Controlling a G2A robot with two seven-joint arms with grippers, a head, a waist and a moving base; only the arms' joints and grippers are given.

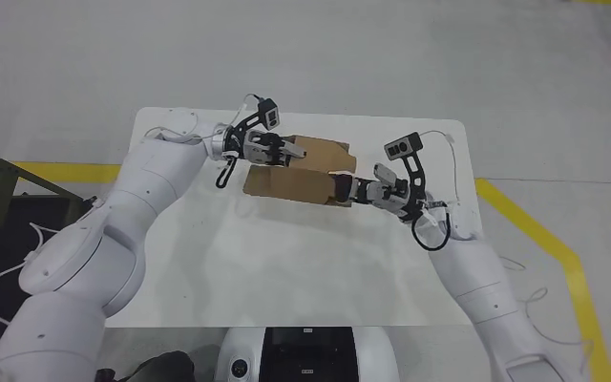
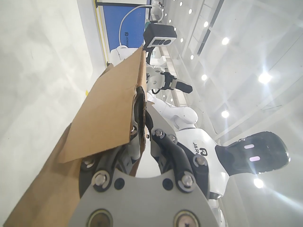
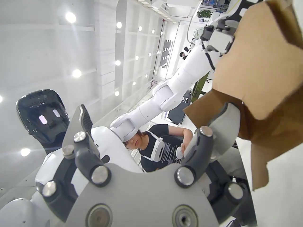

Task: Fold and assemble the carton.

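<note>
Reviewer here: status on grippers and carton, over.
Left gripper shut on carton flap. Right gripper open at carton's other end. Carton not yet assembled, over table. No obstruction seen.

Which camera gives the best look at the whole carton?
The top view: the whole carton shows, from the left pincer to the right pincer. The left wrist view gives one panel close up; the right wrist view, a few flaps.
</note>
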